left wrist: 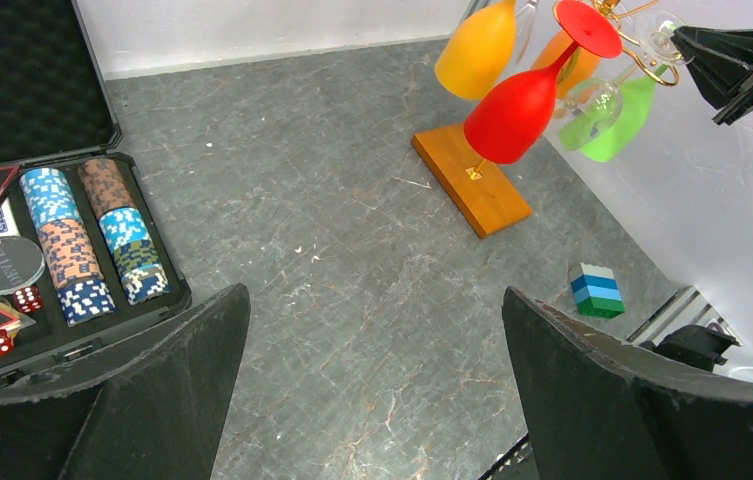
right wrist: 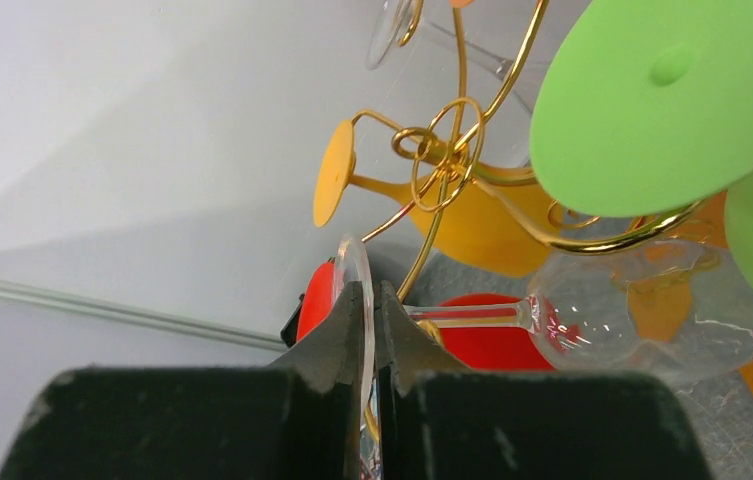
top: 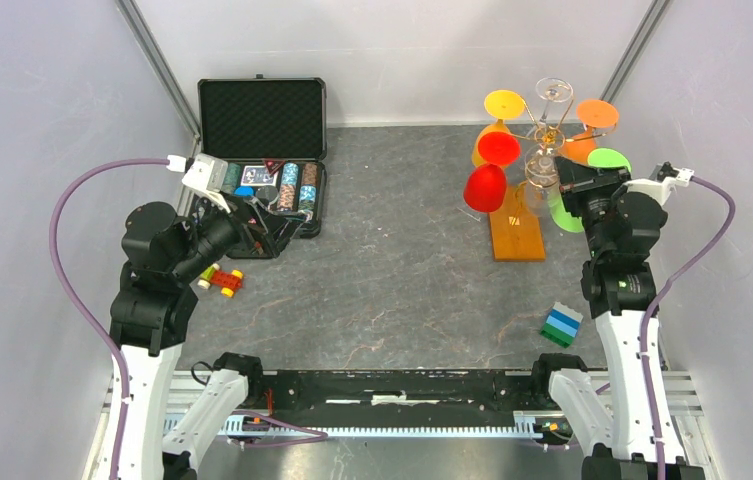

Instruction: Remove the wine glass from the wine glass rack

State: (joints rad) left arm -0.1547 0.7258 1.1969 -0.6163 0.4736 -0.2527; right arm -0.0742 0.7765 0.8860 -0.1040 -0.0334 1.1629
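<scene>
The clear wine glass (right wrist: pixel 642 315) is upside down among the arms of the wine glass rack (right wrist: pixel 442 170), its bowl just under a gold curl; whether it still hangs from the wire cannot be told. The right gripper (right wrist: pixel 372 330) is nearly closed, pinching the thin round foot (right wrist: pixel 357 290) of the glass edge-on between its fingertips, with the stem running away to the bowl. Red (top: pixel 485 187), yellow-orange (top: pixel 492 140) and green (right wrist: pixel 672 90) glasses hang around it; the rack's wooden base (top: pixel 515 228) sits at the far right of the table (top: pixel 402 270). The left gripper (left wrist: pixel 377 390) is spread wide and holds nothing; it hovers at the near edge of the open chip case (top: pixel 262 120), with a toy car (top: pixel 222 280) just beside.
</scene>
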